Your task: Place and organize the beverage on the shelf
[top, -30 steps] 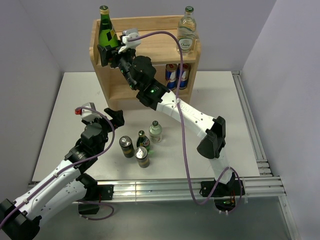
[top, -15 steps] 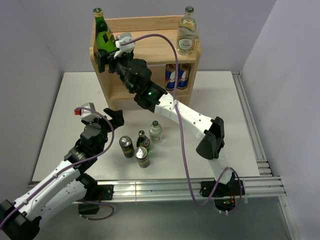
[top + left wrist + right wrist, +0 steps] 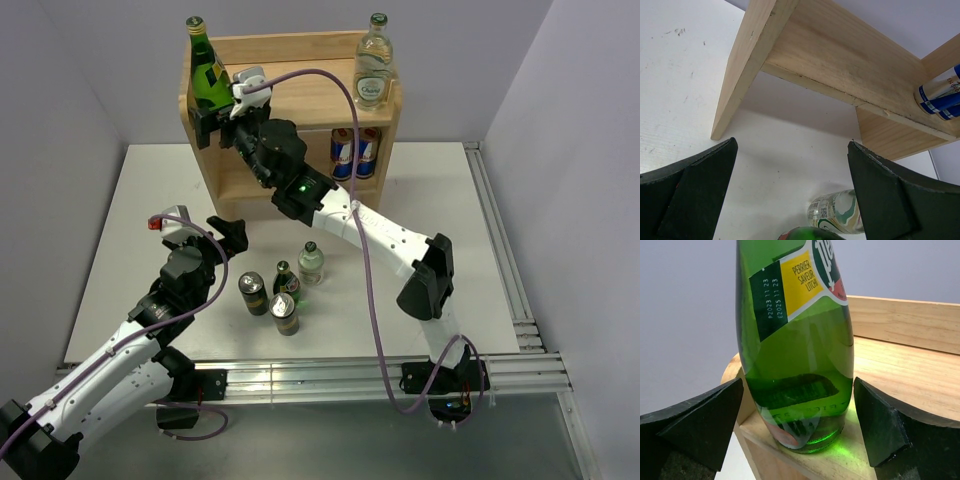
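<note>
Nearest, the left gripper (image 3: 200, 228) hovers above the white counter (image 3: 430, 200), jaws spread wide and holding nothing. Just beyond it on the counter stand two dark cans (image 3: 268, 303), a small green bottle (image 3: 287, 282) and a small clear bottle with a green cap (image 3: 311, 263). Farther back stands the light-wood two-tier shelf (image 3: 300, 95), with two blue-and-silver cans (image 3: 355, 150) on its lower tier and a clear glass bottle (image 3: 373, 70) at the top right. At the top board's left front corner, the right gripper (image 3: 222, 108) flanks a tall green glass bottle (image 3: 205, 70). Only the right wrist view shows a gap on each side of it: the jaws are apart, not gripping.
</note>
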Robot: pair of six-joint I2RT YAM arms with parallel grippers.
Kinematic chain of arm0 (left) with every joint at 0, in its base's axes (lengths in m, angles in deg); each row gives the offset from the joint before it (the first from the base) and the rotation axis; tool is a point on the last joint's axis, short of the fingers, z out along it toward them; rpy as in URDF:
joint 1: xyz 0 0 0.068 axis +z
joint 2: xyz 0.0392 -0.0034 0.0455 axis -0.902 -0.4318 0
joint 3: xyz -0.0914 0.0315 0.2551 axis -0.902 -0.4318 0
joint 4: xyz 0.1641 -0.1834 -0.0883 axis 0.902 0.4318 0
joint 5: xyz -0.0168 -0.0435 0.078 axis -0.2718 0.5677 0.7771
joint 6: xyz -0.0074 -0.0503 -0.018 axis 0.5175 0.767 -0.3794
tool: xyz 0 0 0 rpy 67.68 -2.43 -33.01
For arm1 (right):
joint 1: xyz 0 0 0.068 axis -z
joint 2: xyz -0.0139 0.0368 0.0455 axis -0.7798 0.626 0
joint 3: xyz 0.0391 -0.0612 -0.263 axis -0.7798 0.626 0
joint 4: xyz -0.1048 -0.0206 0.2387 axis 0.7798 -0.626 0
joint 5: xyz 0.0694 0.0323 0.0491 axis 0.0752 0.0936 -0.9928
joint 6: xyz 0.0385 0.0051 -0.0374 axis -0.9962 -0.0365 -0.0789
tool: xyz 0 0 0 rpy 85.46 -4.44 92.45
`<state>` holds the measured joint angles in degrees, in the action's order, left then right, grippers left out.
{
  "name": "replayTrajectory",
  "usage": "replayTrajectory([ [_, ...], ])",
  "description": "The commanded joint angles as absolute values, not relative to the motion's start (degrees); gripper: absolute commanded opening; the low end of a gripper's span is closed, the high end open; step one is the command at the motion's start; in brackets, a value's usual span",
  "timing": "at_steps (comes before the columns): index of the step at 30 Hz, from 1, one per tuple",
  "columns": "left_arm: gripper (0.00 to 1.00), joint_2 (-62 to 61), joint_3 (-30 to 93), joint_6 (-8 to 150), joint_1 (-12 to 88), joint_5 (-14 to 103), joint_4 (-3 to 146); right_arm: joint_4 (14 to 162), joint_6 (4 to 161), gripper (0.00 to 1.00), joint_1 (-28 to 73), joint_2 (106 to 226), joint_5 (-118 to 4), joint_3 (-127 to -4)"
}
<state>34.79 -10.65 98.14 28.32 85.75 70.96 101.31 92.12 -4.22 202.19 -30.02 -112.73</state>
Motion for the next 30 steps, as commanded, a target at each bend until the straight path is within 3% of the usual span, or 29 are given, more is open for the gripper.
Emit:
replayTrajectory([
  [1,0.99,35.38,-11.05,98.42,28.12,85.80,69.13,82.86,85.11,1.00,-5.53,205.88,-27.32,-105.31],
  [12,0.99,35.73,-10.79,98.16,28.12,86.68,69.84,85.24,84.76,1.00,-6.94,200.25,-26.44,-96.96],
  [30,0.99,35.55,-10.88,98.16,28.12,86.95,69.93,84.36,86.60,1.00,-5.98,202.98,-25.56,-100.82],
])
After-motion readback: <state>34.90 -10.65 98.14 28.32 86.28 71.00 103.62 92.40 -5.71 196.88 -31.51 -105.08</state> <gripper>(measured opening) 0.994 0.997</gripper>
